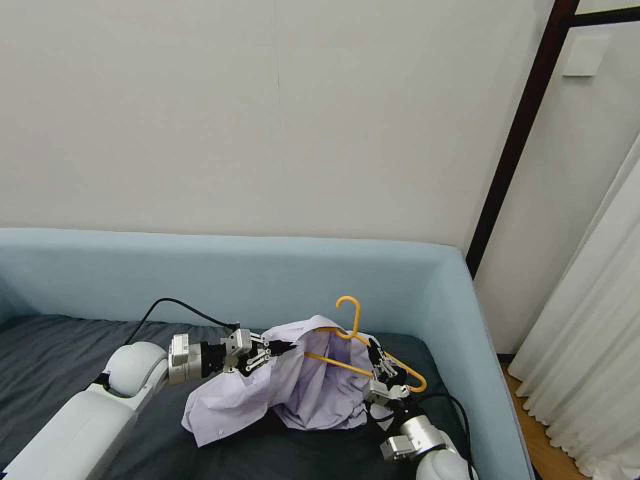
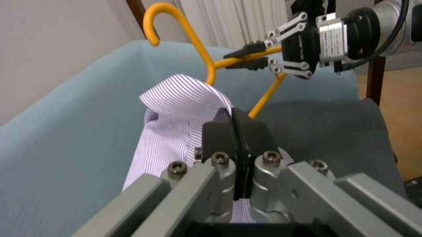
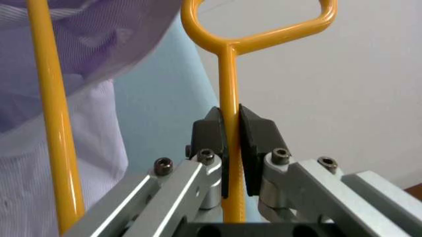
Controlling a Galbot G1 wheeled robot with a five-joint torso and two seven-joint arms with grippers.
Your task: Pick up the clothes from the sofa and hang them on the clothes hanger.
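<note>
Over the sofa (image 1: 200, 280), left gripper (image 2: 232, 129) pinches shirt (image 2: 175, 98), right gripper (image 3: 231, 129) pinches hanger (image 3: 228, 74); we judge tugging may unseat the shirt.

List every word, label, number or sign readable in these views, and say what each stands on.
None readable: the lilac pinstriped fabric shirt, yellow hooked hanger and pale blue padded sofa bear no text.
A pale band on the right gripper body, seen in the left wrist view, may be a label: too blurred to read.
</note>
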